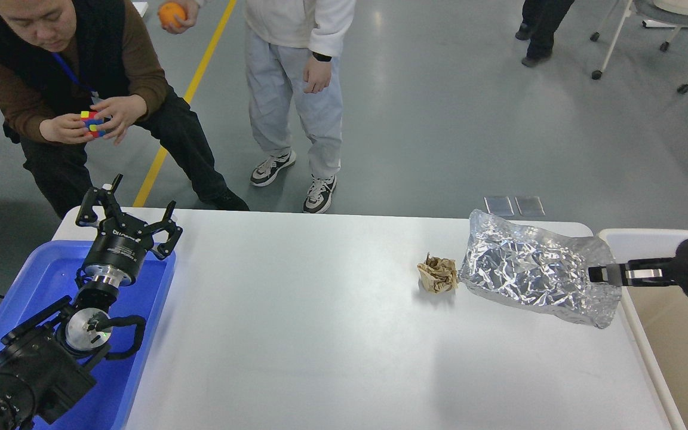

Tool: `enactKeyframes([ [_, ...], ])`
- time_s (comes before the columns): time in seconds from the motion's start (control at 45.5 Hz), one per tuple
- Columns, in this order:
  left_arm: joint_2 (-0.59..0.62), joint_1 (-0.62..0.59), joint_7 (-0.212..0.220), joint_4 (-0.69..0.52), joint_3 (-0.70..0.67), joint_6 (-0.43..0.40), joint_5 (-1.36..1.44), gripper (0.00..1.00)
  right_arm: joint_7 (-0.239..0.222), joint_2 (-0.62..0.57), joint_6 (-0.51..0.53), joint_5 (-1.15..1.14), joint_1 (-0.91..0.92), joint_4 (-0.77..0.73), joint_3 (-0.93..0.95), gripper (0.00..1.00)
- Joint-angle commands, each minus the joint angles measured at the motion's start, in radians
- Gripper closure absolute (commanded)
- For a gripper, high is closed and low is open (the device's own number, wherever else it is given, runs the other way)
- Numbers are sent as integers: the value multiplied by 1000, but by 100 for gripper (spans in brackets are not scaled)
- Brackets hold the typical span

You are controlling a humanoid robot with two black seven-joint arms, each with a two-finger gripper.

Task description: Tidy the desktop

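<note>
The white desktop [320,334] fills the middle of the head view. A crumpled brown paper ball [438,274] lies on it right of centre. My right gripper [598,274] comes in from the right edge and is shut on the right end of a crinkled silver foil bag [529,266], holding it lifted above the table's far right corner, next to the beige bin [630,310]. My left gripper [126,216] stands open and empty above the blue tray [39,280] at the left.
A man with a puzzle cube [92,119] crouches behind the table's far left corner. Another person [293,89] holding an orange stands behind the table's far edge. The beige bin stands right of the table.
</note>
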Motion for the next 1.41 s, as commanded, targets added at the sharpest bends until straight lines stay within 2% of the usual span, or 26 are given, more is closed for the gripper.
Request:
enactKeyframes([
  [0.0,0,0,0,0,0,0,0,0,-3,-43,15,24,39,-85,4,100],
  [0.176,0,0,0,0,0,0,0,0,9,-31,21,215,-1,-363,2,100],
  [0.307,0,0,0,0,0,0,0,0,38,-12,20,384,-80,-550,4,100],
  [0.461,0,2,0,0,0,0,0,0,79,3,18,548,-225,-693,4,100],
  [0.637,0,2,0,0,0,0,0,0,80,72,12,772,-392,-854,5,100],
  [0.768,0,0,0,0,0,0,-2,0,69,167,-2,969,-511,-995,5,100],
  [0.878,0,0,0,0,0,0,-2,0,44,241,-6,1122,-582,-1067,8,100],
  [1.01,0,2,0,0,0,1,0,0,-55,322,-38,1335,-650,-1121,17,100],
  [1.186,0,2,0,0,0,0,0,0,-140,408,-141,1473,-703,-1136,30,100],
  [1.383,0,2,0,0,0,1,0,0,-160,480,-209,1478,-751,-1138,30,100],
])
